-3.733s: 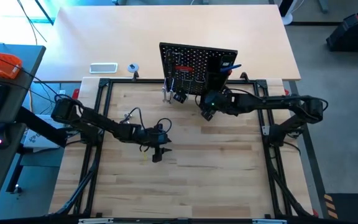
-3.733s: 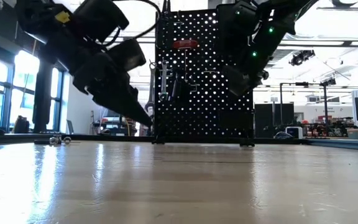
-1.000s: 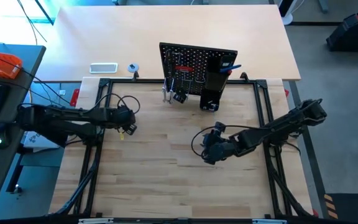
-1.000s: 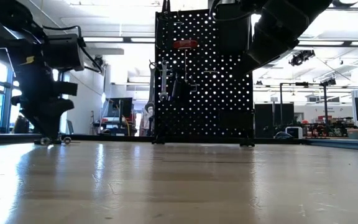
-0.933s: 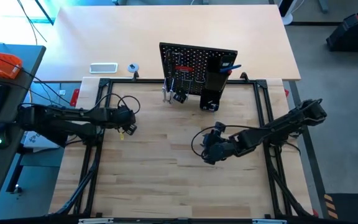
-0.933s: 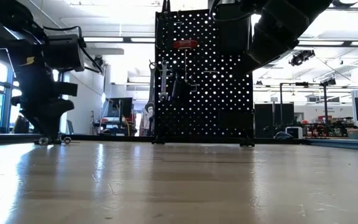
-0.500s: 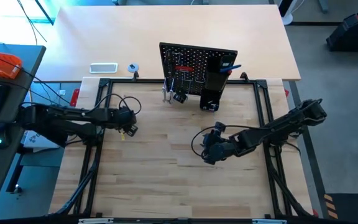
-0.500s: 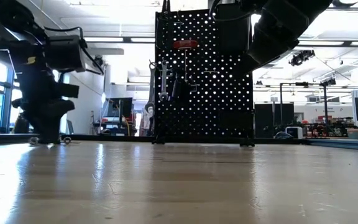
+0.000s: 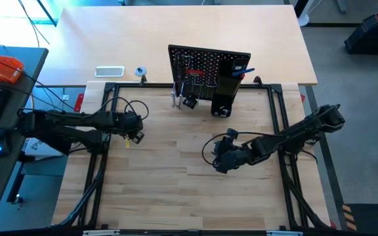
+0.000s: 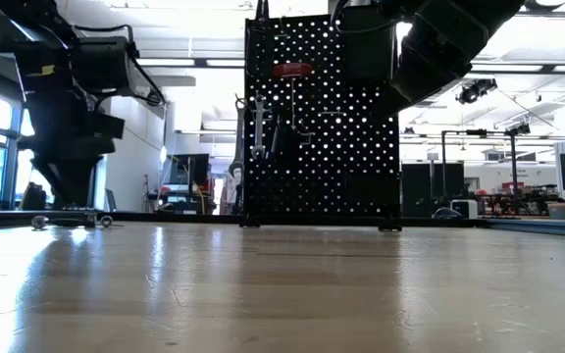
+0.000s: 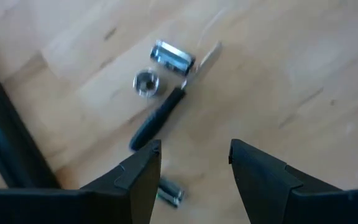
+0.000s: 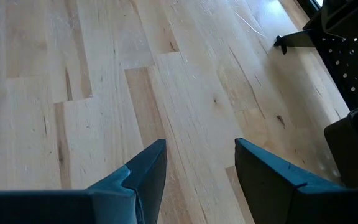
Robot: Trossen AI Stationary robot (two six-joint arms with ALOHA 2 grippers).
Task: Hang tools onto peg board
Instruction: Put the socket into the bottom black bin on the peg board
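Both arms are built of dark, matte black segments joined by rounded, bulky joints, with thin black cables looping loose beside the wrists, one loop curling above the left arm's wrist [image 9: 135,109] and another beside the right arm's wrist [image 9: 210,148], each on the side towards the upright black perforated peg board [image 9: 205,65]. The left arm carries a small yellow marking [image 9: 129,139] near its tip, on the side away from that board. Each wrist ends in two flat, angular black fingers [image 11: 138,174] with bevelled, wedge-like inner faces and a faint bluish sheen along the edges, as on the right arm's fingers [image 12: 143,175].
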